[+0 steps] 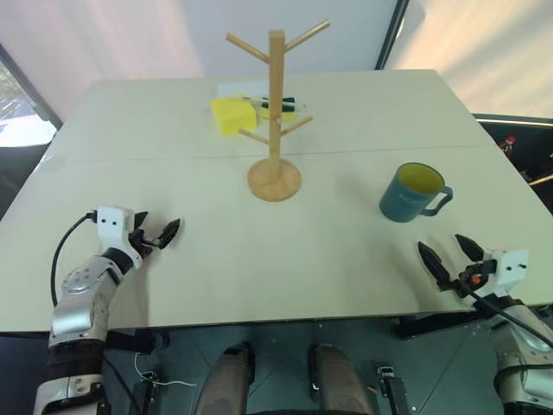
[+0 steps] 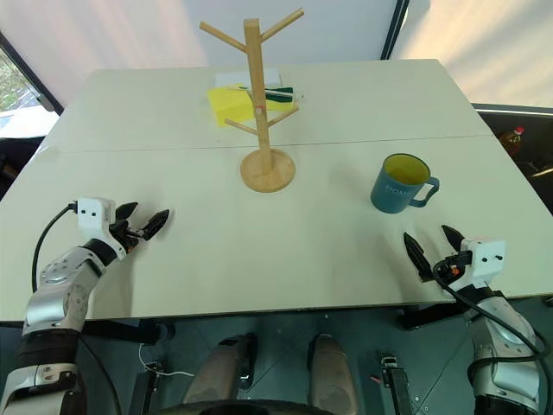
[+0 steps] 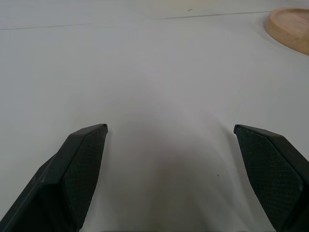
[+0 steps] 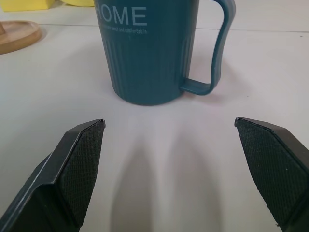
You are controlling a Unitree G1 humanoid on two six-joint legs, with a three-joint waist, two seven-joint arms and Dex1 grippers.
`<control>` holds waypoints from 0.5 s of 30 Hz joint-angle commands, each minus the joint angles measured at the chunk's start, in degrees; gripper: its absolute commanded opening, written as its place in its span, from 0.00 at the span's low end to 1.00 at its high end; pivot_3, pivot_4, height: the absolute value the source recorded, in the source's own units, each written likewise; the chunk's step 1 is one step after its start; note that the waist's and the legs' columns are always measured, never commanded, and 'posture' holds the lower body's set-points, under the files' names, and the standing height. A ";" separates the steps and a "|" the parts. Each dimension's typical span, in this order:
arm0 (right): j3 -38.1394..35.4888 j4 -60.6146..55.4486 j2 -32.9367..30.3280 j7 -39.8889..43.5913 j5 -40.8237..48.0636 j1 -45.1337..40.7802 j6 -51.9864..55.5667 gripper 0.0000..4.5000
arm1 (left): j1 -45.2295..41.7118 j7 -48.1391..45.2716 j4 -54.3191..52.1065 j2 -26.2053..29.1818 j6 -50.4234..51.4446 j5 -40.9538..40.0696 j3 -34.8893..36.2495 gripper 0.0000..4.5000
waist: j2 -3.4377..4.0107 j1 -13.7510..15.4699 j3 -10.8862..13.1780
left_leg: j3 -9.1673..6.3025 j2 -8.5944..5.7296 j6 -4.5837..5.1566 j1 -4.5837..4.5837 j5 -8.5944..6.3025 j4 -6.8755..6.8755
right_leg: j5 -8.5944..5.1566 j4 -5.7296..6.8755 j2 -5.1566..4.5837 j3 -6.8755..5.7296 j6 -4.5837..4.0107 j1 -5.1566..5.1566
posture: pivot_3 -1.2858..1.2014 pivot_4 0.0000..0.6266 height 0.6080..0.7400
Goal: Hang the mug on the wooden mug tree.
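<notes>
Your mug point(image 1: 413, 193) stands upright on the table point(image 1: 346, 259), on the robot's right side, with its yellow inside open to the ceiling and its loop handle turned toward the table's right edge; in the right wrist view you can read the pale word "HOME" on its ribbed teal side. It is free of any grip. Just short of it, nearer the robot, you have the right gripper point(image 1: 451, 258) hovering low over the table with its two black fingers spread wide, nothing between them, aimed at the mug's base. The wooden mug tree point(image 1: 275, 112) stands upright near the middle of the table, well apart from the mug on its left, with its round base flat on the surface and all its pegs bare. Behind the tree you can see a yellow sponge point(image 1: 234, 114) and a dark green item that is too small to make out. Far over on the robot's left, the left gripper point(image 1: 158, 234) sits low above bare tabletop, fingers also spread apart and holding nothing, pointing toward the tree's base.
</notes>
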 commanded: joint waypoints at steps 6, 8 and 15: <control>-0.64 -2.29 -0.41 -4.36 -0.66 -0.28 2.90 0.99 | 0.82 -0.74 -5.46 -0.12 2.29 -1.21 -0.25 1.00 | 0.00 -0.03 0.00 | 0.00 0.00 0.00 0.00 0.00 0.00 | 0.00 0.00 0.01 -0.01 0.00 0.00 | 0.52 0.24 1.00; -0.78 -2.77 -0.17 -5.49 -0.81 -0.13 3.50 0.99 | 1.16 -1.97 -7.36 -0.31 3.08 -1.83 -1.09 1.00 | 0.01 0.00 0.00 | 0.00 0.01 0.00 0.00 0.00 0.01 | 0.00 0.00 0.01 0.00 0.00 0.00 | 0.52 0.24 1.00; -0.48 -3.35 1.07 -7.77 -2.00 0.52 1.81 0.99 | 1.51 -11.32 -22.00 -1.91 5.71 -5.02 -12.67 1.00 | 0.01 0.23 -0.01 | 0.00 0.01 0.00 -0.07 0.00 0.01 | 0.00 -0.03 -0.04 0.00 -0.02 -0.02 | 0.52 0.24 1.00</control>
